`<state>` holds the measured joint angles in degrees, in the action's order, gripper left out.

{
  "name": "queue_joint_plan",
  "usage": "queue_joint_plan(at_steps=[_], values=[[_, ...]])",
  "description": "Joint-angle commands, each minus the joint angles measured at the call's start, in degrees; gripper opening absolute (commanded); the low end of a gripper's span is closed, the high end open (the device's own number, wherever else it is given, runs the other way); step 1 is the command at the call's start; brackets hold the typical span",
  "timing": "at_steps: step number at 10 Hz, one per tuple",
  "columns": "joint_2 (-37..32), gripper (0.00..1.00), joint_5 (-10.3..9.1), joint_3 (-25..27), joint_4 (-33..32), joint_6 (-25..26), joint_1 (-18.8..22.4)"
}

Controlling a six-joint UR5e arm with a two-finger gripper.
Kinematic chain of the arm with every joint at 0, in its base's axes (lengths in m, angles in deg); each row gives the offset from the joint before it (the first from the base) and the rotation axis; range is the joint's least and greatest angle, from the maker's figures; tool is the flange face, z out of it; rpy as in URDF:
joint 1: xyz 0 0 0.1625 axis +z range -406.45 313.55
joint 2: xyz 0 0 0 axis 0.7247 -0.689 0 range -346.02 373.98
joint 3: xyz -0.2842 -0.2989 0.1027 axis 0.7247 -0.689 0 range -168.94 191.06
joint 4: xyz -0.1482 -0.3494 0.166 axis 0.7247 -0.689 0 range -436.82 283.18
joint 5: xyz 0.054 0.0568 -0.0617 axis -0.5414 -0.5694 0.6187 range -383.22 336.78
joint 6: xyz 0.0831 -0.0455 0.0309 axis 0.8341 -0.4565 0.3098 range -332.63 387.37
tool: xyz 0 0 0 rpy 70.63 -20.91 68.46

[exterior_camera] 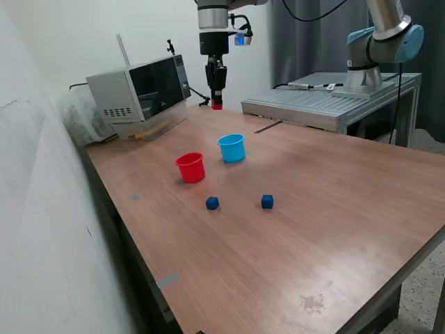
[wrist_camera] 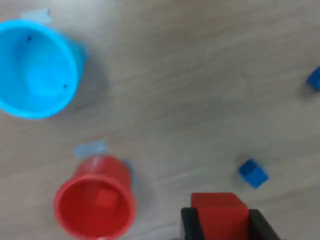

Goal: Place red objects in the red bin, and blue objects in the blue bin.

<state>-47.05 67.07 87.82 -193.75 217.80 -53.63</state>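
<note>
High above the table, the claw (exterior_camera: 217,104) grips a red cube (wrist_camera: 219,212).
Well below it stands the red cup (wrist_camera: 95,210); centre over the rim before releasing.

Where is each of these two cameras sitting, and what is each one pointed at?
Exterior view: off the arm, beside the wooden table, looking across it; it shows the arm and its claw raised, holding a red cube.
Wrist view: mounted on the wrist, looking straight down at the tabletop; only the claw's dark fingertips show, clamped on the red cube.
Shared: the red cup with a red cube inside, the light blue cup, both blue cubes.
</note>
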Motion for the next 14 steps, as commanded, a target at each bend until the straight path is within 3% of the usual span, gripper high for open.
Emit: queue_joint_plan(at_steps=[1,8,10,14], values=[[1.52,0.00,-0.11,-1.71,-1.53,-0.50,-3.18],[12.14,0.00,0.50,-5.23,-11.99,0.37,-5.99],[15.49,0.00,0.59,-6.27,-12.71,1.25,-8.01],[16.91,0.00,0.59,-5.93,-13.40,1.25,-8.28]])
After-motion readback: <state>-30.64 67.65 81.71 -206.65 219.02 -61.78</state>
